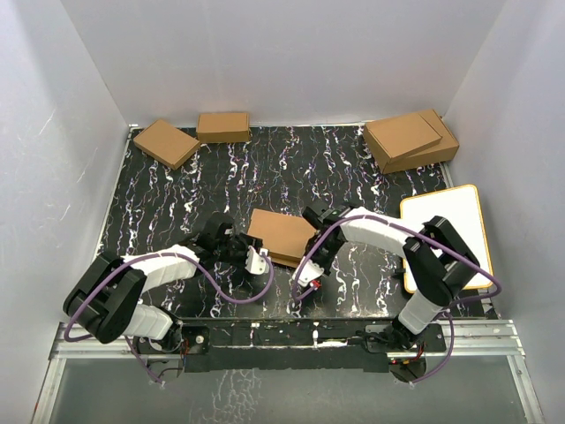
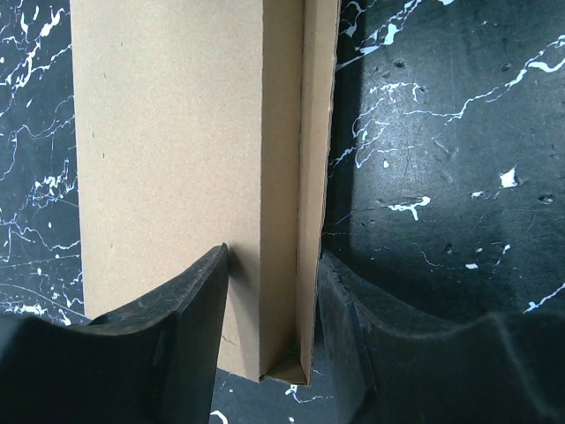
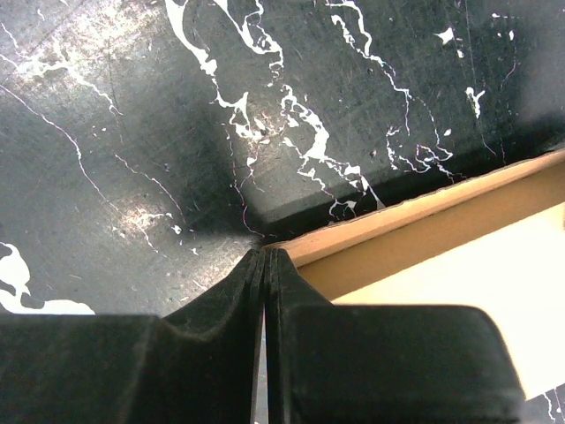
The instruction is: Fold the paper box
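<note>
Brown cardboard, folded into a thin, flat paper box (image 1: 281, 235), lies near the middle of the black, white-veined table (image 1: 177, 194), just ahead of both arms. We see the left gripper (image 2: 269, 265) at the box's near left corner, straddling its edge. One black finger is at the broad top face and the other is at the outer side flap. The narrow side wall of the box runs away between them. At the near right corner we see the right gripper (image 3: 265, 252), its two fingers pressed flat together with nothing between them. Their tips sit low on the table, right against the edge of the box, which fills the lower right of the wrist view. Along the back of the table, well apart from the arms, two small brown boxes (image 1: 166, 143) lie at the left. Two larger brown boxes (image 1: 410, 141) are stacked at the right. A white board with an orange rim (image 1: 446, 234) lies at the table's right side, beside the right arm.
</note>
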Robot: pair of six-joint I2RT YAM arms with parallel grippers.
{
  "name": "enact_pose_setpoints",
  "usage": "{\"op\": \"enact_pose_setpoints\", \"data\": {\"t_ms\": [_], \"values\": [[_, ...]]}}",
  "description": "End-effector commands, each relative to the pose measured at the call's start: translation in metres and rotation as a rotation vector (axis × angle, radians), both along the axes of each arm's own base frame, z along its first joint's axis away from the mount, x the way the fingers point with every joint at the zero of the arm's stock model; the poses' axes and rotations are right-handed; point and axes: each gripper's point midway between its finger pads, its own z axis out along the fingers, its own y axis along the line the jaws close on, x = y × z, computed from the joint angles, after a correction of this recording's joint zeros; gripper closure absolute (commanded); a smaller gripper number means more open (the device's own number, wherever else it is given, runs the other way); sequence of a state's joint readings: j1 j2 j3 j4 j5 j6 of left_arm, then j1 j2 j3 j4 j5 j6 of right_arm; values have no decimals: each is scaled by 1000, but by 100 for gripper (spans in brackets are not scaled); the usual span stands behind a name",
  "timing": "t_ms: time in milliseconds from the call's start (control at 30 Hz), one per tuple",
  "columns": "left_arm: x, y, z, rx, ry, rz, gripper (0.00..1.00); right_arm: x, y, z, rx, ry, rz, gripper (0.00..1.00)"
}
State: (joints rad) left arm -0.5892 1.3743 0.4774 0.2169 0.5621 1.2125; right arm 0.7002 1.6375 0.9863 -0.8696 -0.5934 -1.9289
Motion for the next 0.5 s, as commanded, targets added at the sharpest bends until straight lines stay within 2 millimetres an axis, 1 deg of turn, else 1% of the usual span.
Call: {"op": "enact_pose_setpoints", "data": {"t_ms": [0, 333, 467], "values": [[-29, 4, -21, 37, 136, -46, 59, 12, 22, 15, 71, -48, 56, 92], [-30, 3, -22, 38, 141, -50, 59, 17, 28, 18, 56, -27, 58, 92], [-30, 3, -22, 38, 142, -53, 59, 15, 30, 21, 69, -15, 72, 92]]}}
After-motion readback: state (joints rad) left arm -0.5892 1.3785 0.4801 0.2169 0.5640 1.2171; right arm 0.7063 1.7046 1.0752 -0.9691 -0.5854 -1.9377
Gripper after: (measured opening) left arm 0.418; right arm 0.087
